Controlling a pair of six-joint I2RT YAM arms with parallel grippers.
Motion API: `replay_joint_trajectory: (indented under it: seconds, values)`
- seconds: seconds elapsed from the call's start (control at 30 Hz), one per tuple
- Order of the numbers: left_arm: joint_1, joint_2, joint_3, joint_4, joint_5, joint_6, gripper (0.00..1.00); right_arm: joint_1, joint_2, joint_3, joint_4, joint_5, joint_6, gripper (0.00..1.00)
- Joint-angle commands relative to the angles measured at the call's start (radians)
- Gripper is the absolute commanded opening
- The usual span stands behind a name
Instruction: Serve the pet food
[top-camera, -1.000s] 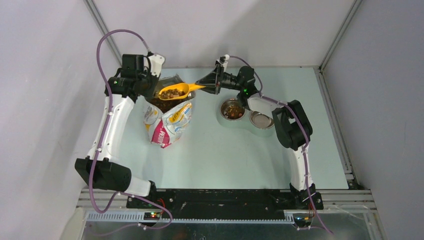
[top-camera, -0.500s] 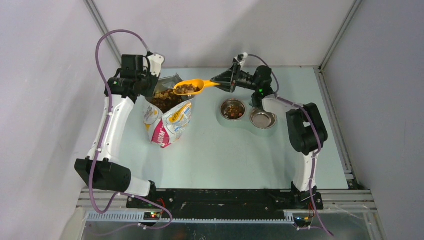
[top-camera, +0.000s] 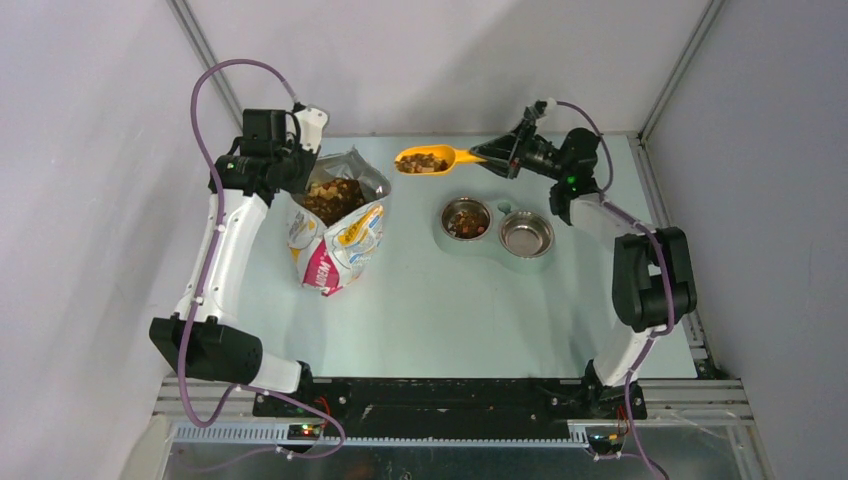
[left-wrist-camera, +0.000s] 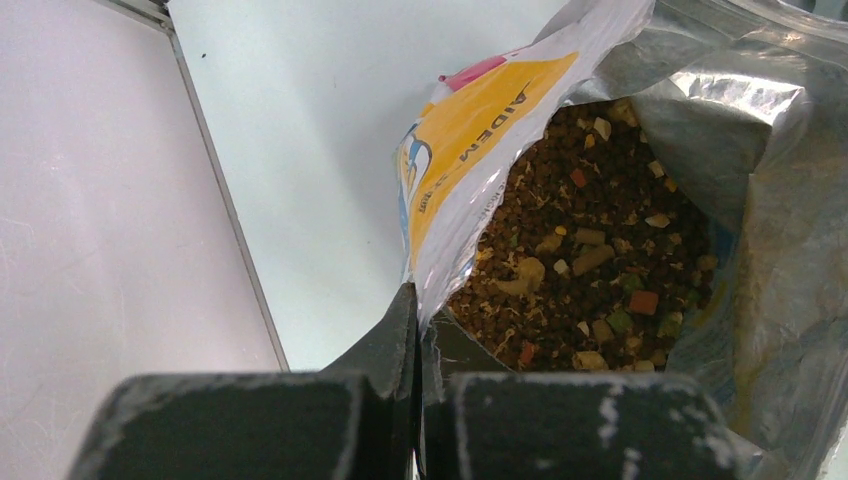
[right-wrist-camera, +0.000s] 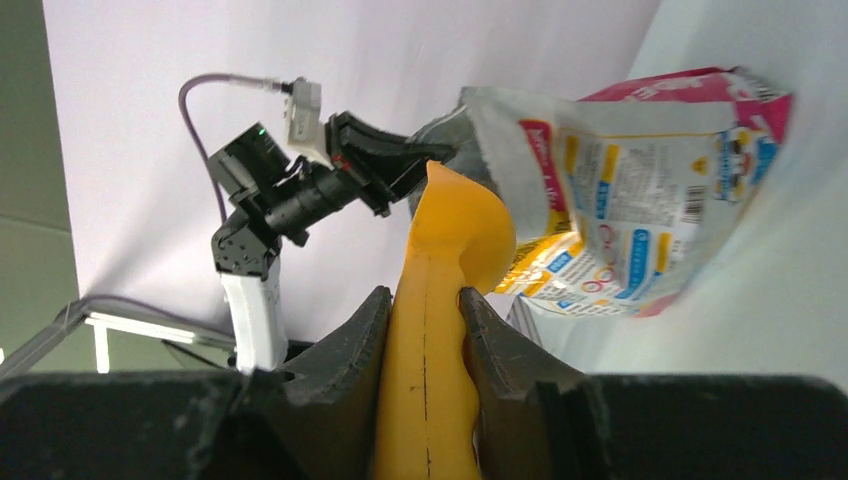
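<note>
Pet food (left-wrist-camera: 590, 260): dry kibble, mostly dark brown, with tan, orange and green pieces mixed in. Found in three places.

1. Inside the foil bag (top-camera: 335, 245), white with yellow, pink and blue print. It stands on the left half of the surface (top-camera: 430, 300) with its mouth open upward and kibble lying well below the rim.
2. A load in the cup of the yellow scoop (top-camera: 425, 160). The scoop is held roughly level above the surface near the back edge, between the bag and the feeder, with its cup toward the bag.
3. A layer in the left bowl (top-camera: 466, 218) of a two-bowl feeder on the right half of the surface. The right bowl (top-camera: 526, 236), just beside it, shows its shiny metal inside.

Left end effector (left-wrist-camera: 416, 320): fingers pressed together, pinching the bag's rim on the printed side and holding the mouth open.

Right end effector (right-wrist-camera: 425, 310): jaws partly apart and clamped on the scoop's handle from both sides. The arm reaches toward the back right of the surface.
</note>
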Motion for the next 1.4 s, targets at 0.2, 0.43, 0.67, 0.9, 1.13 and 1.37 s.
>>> replay_joint_trajectory:
  seconds: [0.2, 0.43, 0.67, 0.9, 1.13, 1.37]
  values:
    - [0.009, -0.047, -0.008, 0.07, 0.002, 0.004, 0.0, -0.186, -0.117, -0.083, -0.082, -0.033, -0.132, 0.0]
    - [0.009, -0.045, -0.009, 0.086, 0.013, 0.004, 0.0, -0.302, -0.18, -0.182, -0.167, -0.056, -0.221, 0.0]
    - [0.01, -0.039, -0.019, 0.103, 0.013, 0.012, 0.0, -0.425, -0.227, -0.255, -0.202, -0.109, -0.252, 0.0]
    - [0.011, -0.034, -0.035, 0.111, 0.046, 0.015, 0.0, -0.539, -0.276, -0.337, -0.237, -0.143, -0.291, 0.0]
    - [0.011, -0.032, -0.035, 0.113, 0.045, 0.021, 0.0, -0.625, -0.316, -0.371, -0.387, -0.156, -0.411, 0.0]
    - [0.011, -0.036, -0.049, 0.117, 0.049, 0.019, 0.0, -0.68, -0.356, -0.398, -0.555, -0.156, -0.569, 0.0]
